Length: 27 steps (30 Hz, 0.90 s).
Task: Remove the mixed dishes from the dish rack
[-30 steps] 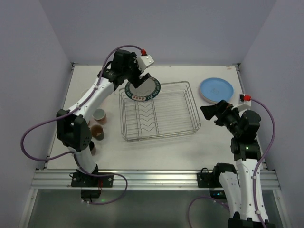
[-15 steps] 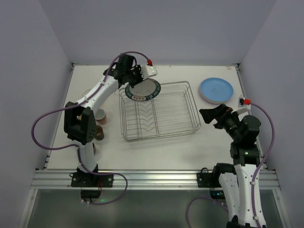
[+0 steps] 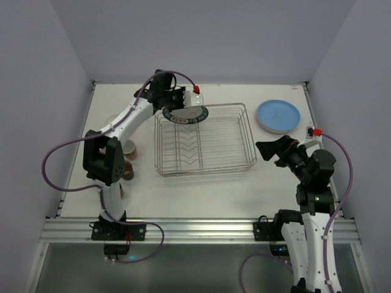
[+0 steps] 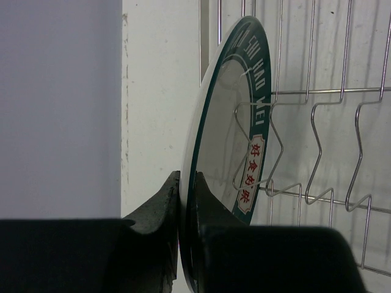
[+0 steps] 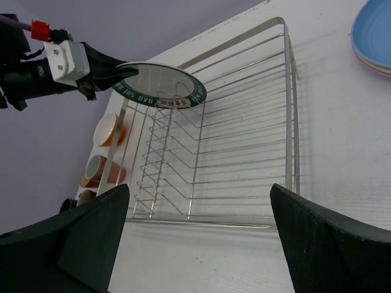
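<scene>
Gripping the patterned-rim plate (image 3: 185, 113) by its edge, the left gripper (image 3: 177, 105) is clenched on it over the far left corner of the dish rack (image 3: 204, 173). In the left wrist view the 2 fingers (image 4: 160, 204) pinch the dark green rim, with the rack's V-shaped dividers behind the plate. I cannot tell whether the plate touches the wires. The rest of the rack holds no dishes.

The right gripper (image 3: 269, 148) hovers just beside the rack's right side, its fingers spread wide and holding nothing. A blue plate (image 3: 278, 115) lies on top of a stack at the far right of the table (image 3: 214, 195). An orange bowl (image 5: 105, 129) and several cups (image 3: 127, 147) stand left of the rack.
</scene>
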Tool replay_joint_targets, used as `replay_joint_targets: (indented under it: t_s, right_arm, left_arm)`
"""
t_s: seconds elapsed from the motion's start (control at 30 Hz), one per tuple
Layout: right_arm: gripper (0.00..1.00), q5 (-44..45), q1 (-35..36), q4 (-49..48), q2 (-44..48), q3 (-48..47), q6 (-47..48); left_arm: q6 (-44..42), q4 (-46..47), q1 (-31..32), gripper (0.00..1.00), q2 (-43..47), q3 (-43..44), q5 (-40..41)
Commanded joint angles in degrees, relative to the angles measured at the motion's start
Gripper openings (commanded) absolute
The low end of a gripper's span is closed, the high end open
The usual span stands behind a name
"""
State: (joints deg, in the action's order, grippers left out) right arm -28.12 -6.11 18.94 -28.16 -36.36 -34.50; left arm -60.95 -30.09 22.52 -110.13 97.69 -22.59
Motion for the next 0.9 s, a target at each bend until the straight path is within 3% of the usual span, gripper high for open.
replay_joint_targets:
  t_s: [0.0,0.27,0.57,0.87]
  right_arm:
    - [0.99,-1.68,-0.22,-0.22,1.0,-1.0,0.22]
    - [0.99,-1.94,-0.22,-0.57,0.13,-1.26,0.31]
    - [0.99,-2.73,-0.22,-1.45,-0.67,-1.52,-0.48]
    - [0.99,-3.43,-0.13,-1.36,-0.23,-1.61,-1.09]
  left_arm:
    - [-7.17,-0.68,-0.38,0.0,-3.34,3.03,0.44]
    - [-7.61,-1.64,-0.55,0.0,-4.31,7.25,0.18]
    - [-4.53,-2.7,-0.46,0.0,0.7,6.9,0.35]
    - [-2.6,6.52,0.41,0.0,7.64,-0.03,1.4]
